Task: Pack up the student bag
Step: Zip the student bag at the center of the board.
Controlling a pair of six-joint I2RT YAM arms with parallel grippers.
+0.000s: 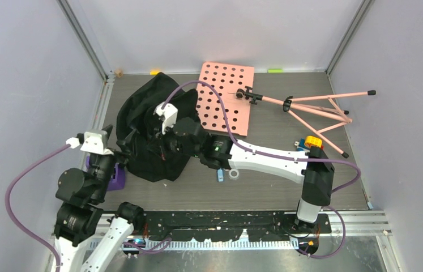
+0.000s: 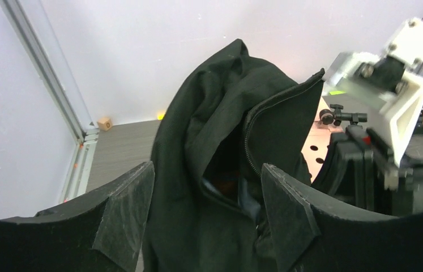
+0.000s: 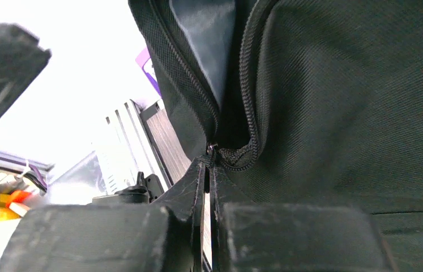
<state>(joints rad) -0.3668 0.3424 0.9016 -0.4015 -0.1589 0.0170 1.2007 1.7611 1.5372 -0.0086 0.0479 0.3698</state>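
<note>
The student bag [image 1: 149, 133] is slumped on the grey table [image 1: 265, 187], zip mouth gaping. A side wall stands near the bag's left. Bare tabletop is seen in front of the bag, and a pink perforated board [image 1: 226, 99] lies against its right edge. The left gripper [image 2: 206, 181] is spread wide before the bag's opening, with nothing grasped. The right gripper [image 3: 209, 164] is clenched on the bag's fabric at the zip's end.

Soft white light falls evenly from overhead. The pale walls [image 1: 28, 85] take a lilac tint, and the grey surface [image 1: 265, 181] shows only faint shadows. From above, the student bag [image 1: 146, 122] is so black that its folds barely show. In the right wrist view the background burns out to white glare, and the right gripper [image 3: 209, 163] is blurred up close. The left gripper [image 2: 207, 166] also looks soft, though the bag's zip is sharp.
</note>
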